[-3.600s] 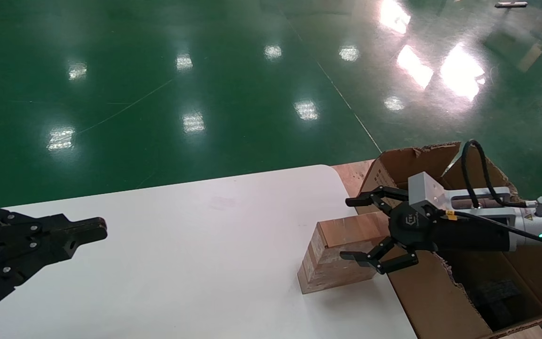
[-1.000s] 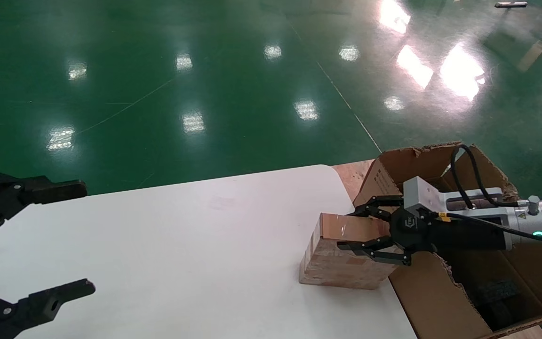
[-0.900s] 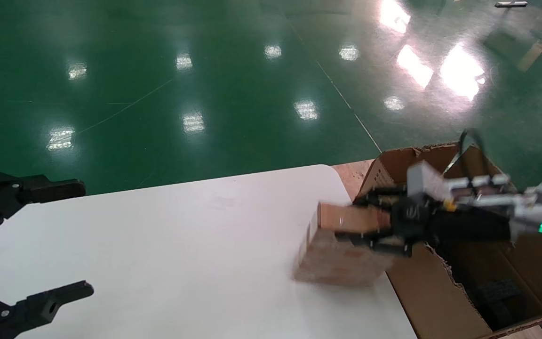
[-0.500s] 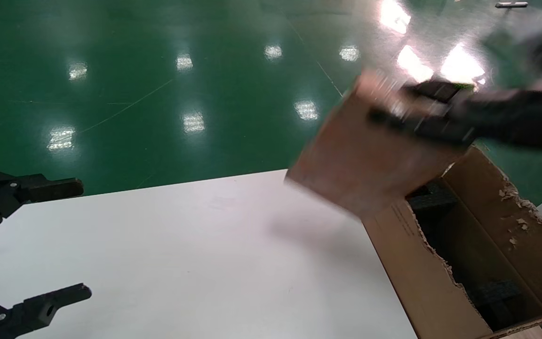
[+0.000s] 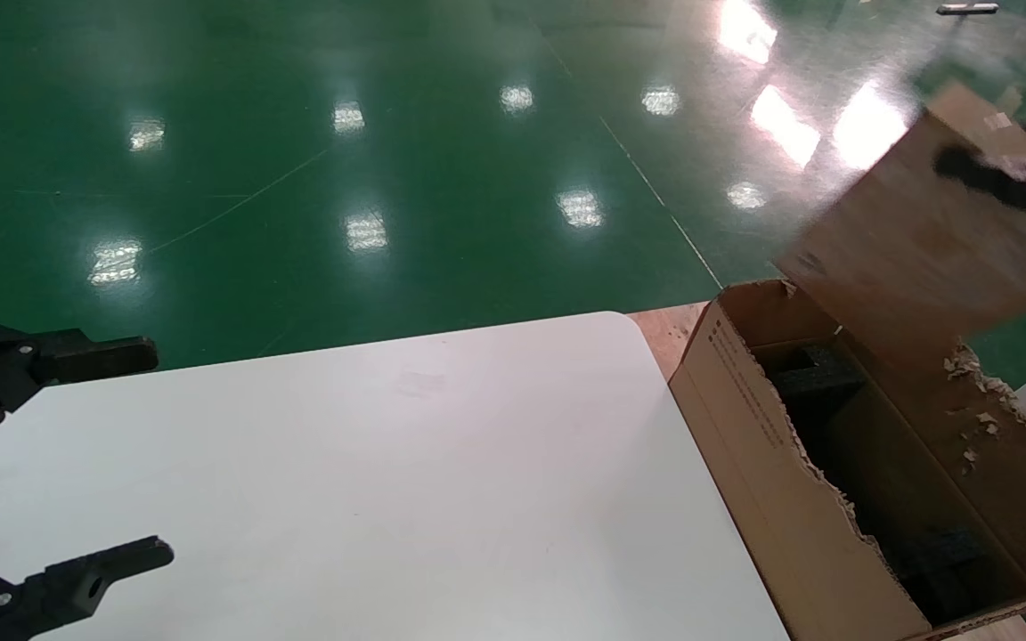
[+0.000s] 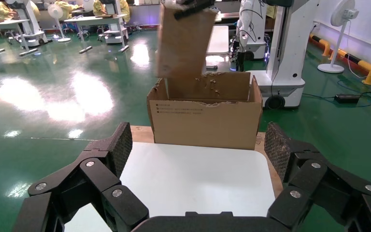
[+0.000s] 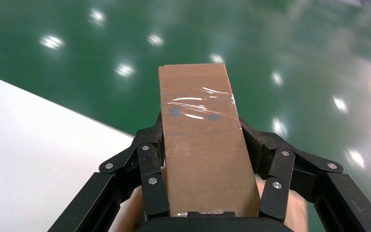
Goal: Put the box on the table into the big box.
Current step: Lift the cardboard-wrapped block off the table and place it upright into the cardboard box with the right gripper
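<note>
My right gripper (image 5: 1003, 178) is shut on the small brown box (image 5: 914, 240) and holds it tilted in the air above the far end of the big box (image 5: 771, 463). In the right wrist view the small box (image 7: 203, 159), taped on top, sits clamped between the fingers of the right gripper (image 7: 202, 134). The left wrist view shows it (image 6: 183, 41) hanging over the big box (image 6: 205, 118). Black foam (image 5: 811, 369) lies inside the carton. My left gripper (image 5: 157, 454) is open and empty over the near left of the white table (image 5: 344, 463).
The big box stands on a wooden board (image 5: 669, 325) against the table's right edge; its near rim is ragged. Green floor lies beyond. The left wrist view shows another robot base (image 6: 280, 48) and a fan (image 6: 340, 14) behind the carton.
My right gripper closed on the small box, lifted it off the table and carried it up and right over the big box. My left gripper opened earlier and has since stayed still.
</note>
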### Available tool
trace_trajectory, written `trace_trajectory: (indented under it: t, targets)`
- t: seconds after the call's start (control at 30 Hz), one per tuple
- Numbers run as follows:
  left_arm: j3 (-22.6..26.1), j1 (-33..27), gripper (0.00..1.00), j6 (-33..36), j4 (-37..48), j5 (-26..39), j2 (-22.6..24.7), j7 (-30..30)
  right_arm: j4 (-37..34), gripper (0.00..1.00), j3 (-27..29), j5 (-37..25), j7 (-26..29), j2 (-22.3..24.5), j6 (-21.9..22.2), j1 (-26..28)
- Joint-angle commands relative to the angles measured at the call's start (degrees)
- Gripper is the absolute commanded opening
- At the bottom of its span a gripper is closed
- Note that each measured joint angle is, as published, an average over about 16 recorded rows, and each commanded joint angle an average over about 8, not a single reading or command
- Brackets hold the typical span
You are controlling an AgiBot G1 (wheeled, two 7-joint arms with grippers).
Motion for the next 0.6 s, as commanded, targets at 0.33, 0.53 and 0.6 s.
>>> trace_trajectory:
  t: [0.33, 0.53, 0.6]
  targets:
    - [0.04, -0.01, 1.00, -0.02, 0.00, -0.03, -0.02, 0.02, -2.89, 0.00, -4.87, 4.68, -3.51, 1.69, 7.69, -6.99]
    - [0.06, -0.01, 1.00, -0.03, 0.00, -0.04, -0.02, 0.03, -3.24, 0.00, -8.15, 10.95, -5.83, 1.97, 11.06, -11.74]
    - [0.07, -0.01, 1.00, -0.03, 0.00, -0.05, -0.03, 0.03, -3.22, 0.00, -9.31, 13.39, -6.92, 2.10, 12.45, -13.41]
